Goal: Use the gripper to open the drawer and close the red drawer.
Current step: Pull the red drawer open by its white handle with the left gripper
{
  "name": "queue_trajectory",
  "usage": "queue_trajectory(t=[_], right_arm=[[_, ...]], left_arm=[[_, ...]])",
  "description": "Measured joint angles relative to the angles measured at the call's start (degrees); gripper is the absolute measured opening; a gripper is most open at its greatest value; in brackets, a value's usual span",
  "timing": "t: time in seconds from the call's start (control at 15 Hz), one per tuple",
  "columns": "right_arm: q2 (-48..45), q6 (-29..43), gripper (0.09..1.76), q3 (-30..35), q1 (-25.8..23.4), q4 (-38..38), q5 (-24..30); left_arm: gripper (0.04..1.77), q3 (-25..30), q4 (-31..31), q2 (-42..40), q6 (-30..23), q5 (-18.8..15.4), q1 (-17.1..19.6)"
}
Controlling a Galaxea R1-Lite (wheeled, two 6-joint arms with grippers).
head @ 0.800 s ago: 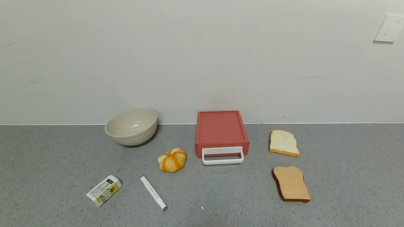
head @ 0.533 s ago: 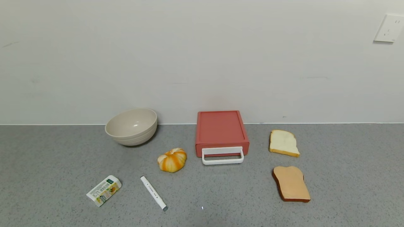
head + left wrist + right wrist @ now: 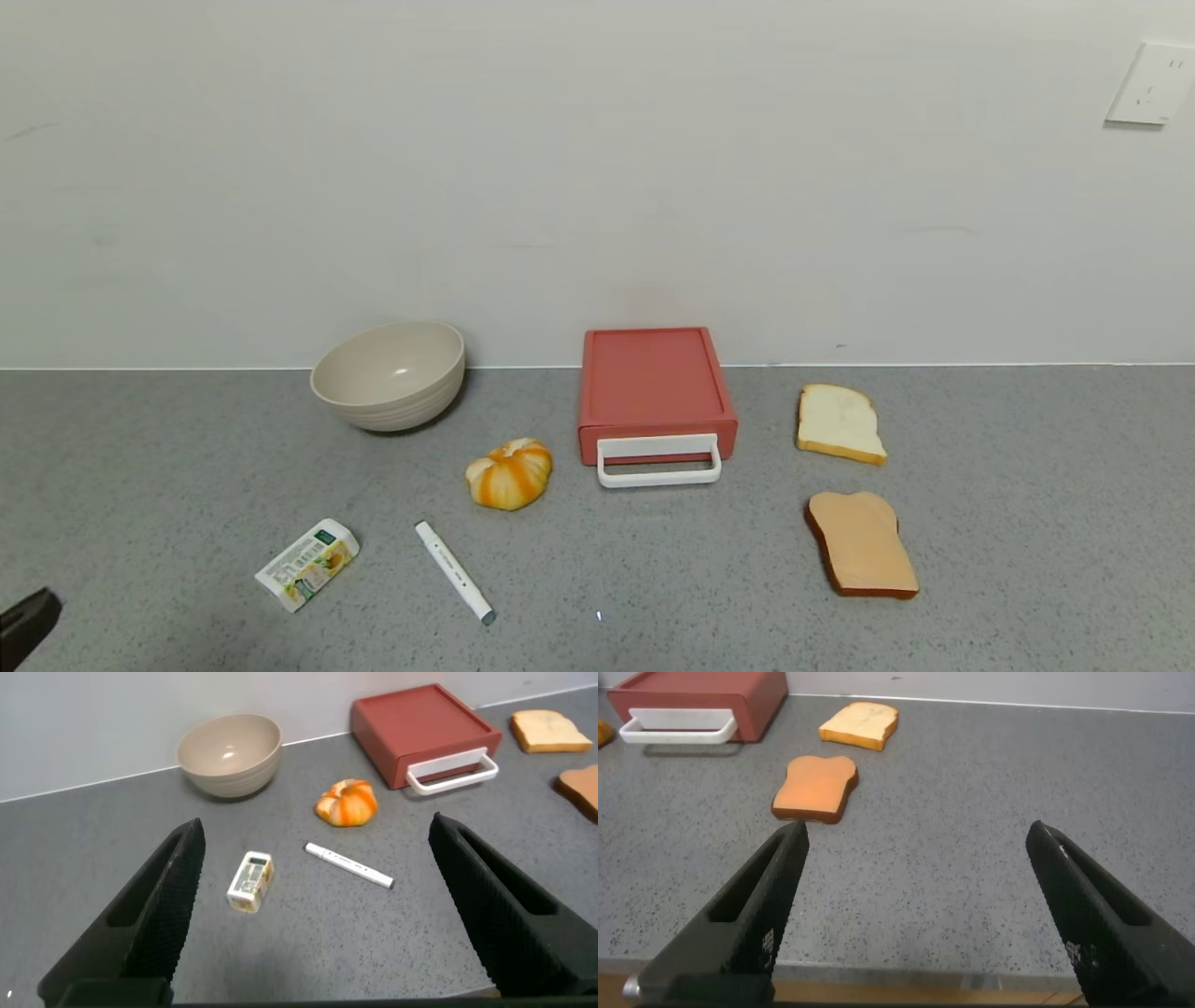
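1. At the far left edge of the head view, a dark tip of the left gripper (image 3: 26, 623) shows at the frame's lower corner. Its wrist camera shows the fingers (image 3: 154, 910) spread wide with nothing between them.

2. Ahead of it on the grey countertop (image 3: 597, 579) lie a small printed carton (image 3: 307, 564) and a white marker pen (image 3: 455, 572). A beige bowl (image 3: 389, 373) stands near the wall, and a toy orange pumpkin (image 3: 510, 473) sits just beside the drawer's left front corner.

3. At centre, the red drawer (image 3: 655, 391) sits against the wall, its tray pushed fully in and its white loop handle (image 3: 659, 461) facing the robot, untouched.

4. To the right lie a white bread slice (image 3: 838, 423) and, nearer the robot, a toasted slice (image 3: 862, 544).

5. The right gripper (image 3: 915, 915) is out of the head view; its wrist camera shows it low over the counter's near edge, fingers wide apart and holding nothing.

6. Judged from this, neither step is done: the handle must be reached, the tray pulled out, then pushed shut.
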State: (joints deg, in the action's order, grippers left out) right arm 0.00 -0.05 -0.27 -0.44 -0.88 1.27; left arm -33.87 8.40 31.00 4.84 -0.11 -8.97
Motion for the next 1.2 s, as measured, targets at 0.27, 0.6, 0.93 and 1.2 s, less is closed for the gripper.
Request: queue_trajectory(t=[0.27,0.6,0.93,1.2], right_arm=[[0.00,-0.02,1.71,0.00,0.00,0.02,0.00],[0.00,0.00,1.71,0.00,0.00,0.00,0.00],[0.00,0.00,1.71,0.00,0.11,0.00,0.00],[0.00,0.00,1.71,0.00,0.17,0.00,0.02]], left_arm=[[1.73,-11.56,1.51,17.20,2.27,-2.19,-5.85],[1.73,-29.81,10.89,40.35,10.46,-8.37,-7.62],[1.73,-53.74,24.72,62.68,23.33,-11.98,-8.55],[1.73,-72.72,37.96,77.98,32.12,-13.49,-11.58]])
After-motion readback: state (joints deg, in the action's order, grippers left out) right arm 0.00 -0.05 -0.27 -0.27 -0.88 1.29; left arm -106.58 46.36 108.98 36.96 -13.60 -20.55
